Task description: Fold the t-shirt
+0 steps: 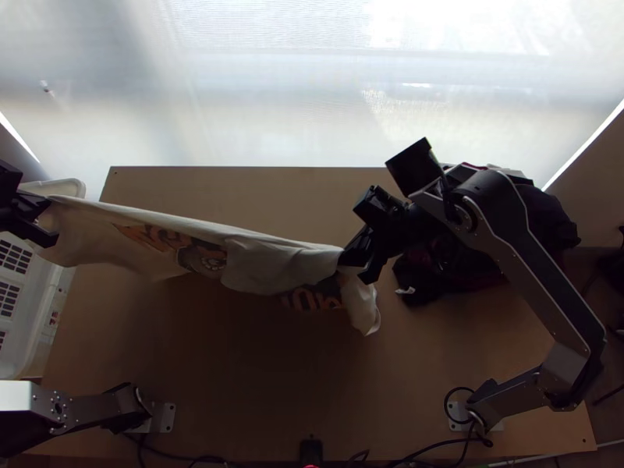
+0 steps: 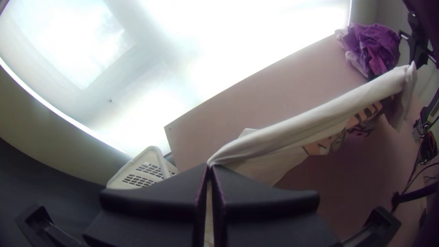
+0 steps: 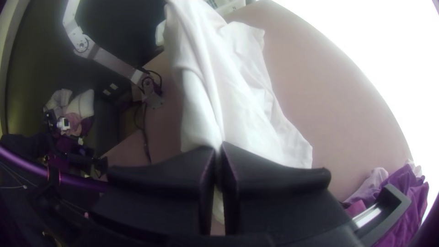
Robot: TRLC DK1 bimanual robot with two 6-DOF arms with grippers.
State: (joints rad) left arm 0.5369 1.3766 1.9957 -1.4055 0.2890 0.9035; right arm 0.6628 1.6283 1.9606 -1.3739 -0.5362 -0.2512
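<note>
Where the t-shirt (image 1: 273, 265) hangs, top view: drawn out between 2 grippers in a narrow, bunched band across the table (image 1: 234, 374), its print (image 1: 207, 257) turned toward the near side.
Left gripper (image 1: 49, 221), top view: at the scene's left edge, beside the white basket (image 1: 37, 320), bearing the shirt's left end.
Right gripper (image 1: 357, 269), top view: right of the table's middle, a loose tail of cloth (image 1: 363, 308) dangling past it toward the near side.
Dark clothes pile (image 1: 425, 285), top view: just right of that gripper; I'd swing the shirt clear of both pile and basket before lowering, or an edge may snag.
Left pinch, left wrist view: fingers closed together on a small gather of white cloth (a slim bite, so a hard tug might lose it).
Span, left wrist view: pale upper edge fairly straight, folds sagging beneath; a light, even pull should take out slack without twisting.
Right pinch, right wrist view: fingers pressed together on gathered cloth, with folds falling on both sides.
Step in hand, right wrist view: likely stretching the shirt to lay it down, with the folding to come. Let the hanging part touch first, ease both ends down level, then draw them toward the near side so the bunched layers open flat.
</note>
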